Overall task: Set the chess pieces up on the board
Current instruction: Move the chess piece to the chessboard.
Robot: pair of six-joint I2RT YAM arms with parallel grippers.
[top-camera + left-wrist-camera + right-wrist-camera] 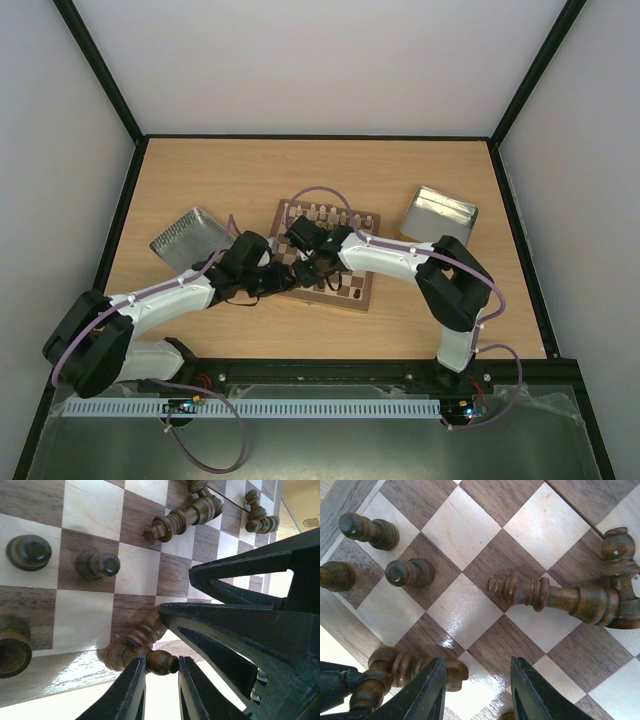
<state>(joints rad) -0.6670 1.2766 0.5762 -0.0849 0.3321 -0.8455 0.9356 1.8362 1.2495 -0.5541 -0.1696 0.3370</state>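
Left wrist view: toppled dark piece point(132, 647) lies on the board point(82, 617) edge, long axis running from the left gripper point(161, 661), which looks clamped on its knob end, toward the right gripper point(477, 664), jaws apart and empty just beside the far end; left arm nearer

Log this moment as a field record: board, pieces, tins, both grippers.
board: checkered wood, tan border
light pieces: standing along the far edge
dark pawns: three upright near one edge
fallen dark piece: on its side, mid-board
left gripper: fingertips flank a lying dark piece at the board's edge; grip unclear
right gripper: open, nothing between its fingers
left tin, right tin: off the board, one on each side
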